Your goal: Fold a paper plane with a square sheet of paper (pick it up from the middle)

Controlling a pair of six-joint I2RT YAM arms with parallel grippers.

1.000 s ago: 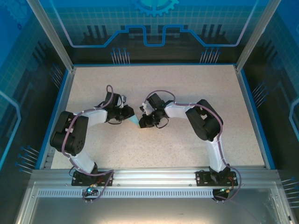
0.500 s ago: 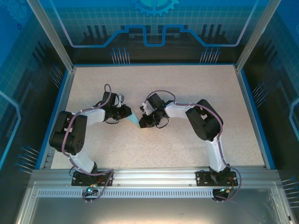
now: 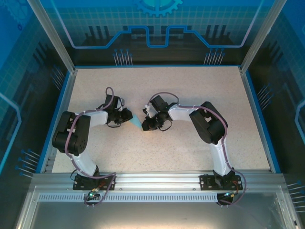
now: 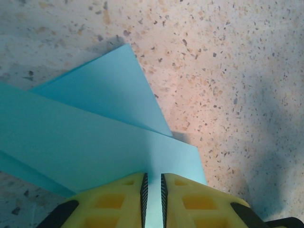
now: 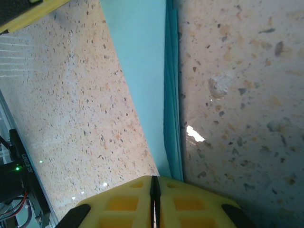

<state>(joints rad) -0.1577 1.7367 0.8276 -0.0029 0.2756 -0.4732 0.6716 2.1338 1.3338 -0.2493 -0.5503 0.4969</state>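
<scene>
The light blue sheet of paper is folded into a narrow pointed shape and lies at the table's middle, between my two grippers. My left gripper is at its left end. Seen from the left wrist, the jaws stand almost together, and the folded paper runs into the narrow slit between them. My right gripper is at the right end. In the right wrist view its jaws are pressed together where the paper tapers in, stacked fold edges showing beside them.
Speckled beige tabletop lies all around, bordered by a blue rim and aluminium frame posts. Both arms bend inward over the table's centre. A yellow finger of the left gripper shows in the corner of the right wrist view.
My left gripper and forearm have slid a little to the left along the paper. The right arm and the paper have stayed in place.
</scene>
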